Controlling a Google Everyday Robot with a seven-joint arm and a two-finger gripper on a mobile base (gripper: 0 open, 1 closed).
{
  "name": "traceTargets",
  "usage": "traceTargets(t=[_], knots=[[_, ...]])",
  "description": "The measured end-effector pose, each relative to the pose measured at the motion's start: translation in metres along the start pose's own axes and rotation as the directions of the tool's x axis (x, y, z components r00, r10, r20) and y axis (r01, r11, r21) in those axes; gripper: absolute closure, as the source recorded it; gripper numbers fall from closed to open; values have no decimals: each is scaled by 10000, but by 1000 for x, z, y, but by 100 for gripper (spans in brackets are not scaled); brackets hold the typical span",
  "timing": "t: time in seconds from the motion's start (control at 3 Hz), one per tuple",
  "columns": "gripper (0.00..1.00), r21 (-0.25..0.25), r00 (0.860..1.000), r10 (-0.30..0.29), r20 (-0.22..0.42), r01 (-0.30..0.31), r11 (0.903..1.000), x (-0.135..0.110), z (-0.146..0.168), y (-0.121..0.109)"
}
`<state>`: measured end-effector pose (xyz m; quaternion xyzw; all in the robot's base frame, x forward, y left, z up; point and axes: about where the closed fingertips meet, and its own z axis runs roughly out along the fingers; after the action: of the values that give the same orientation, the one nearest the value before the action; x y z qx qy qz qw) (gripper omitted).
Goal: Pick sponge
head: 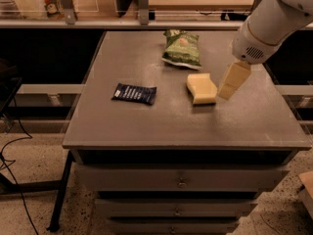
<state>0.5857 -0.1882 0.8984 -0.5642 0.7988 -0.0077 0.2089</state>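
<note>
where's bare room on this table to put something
Free: the front strip of the table, nearer than the snack bar and sponge; the back-left corner, left of the chip bag. Crowded: right of the sponge, where the gripper hangs.
</note>
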Motion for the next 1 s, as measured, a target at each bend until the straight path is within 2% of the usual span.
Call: traceTargets(t=[0.67,1.0], knots=[[0,-171,9998,196,37,-195,9997,4,8,7],[0,-313,9994,346,32,-345,9989,23,-21,50]])
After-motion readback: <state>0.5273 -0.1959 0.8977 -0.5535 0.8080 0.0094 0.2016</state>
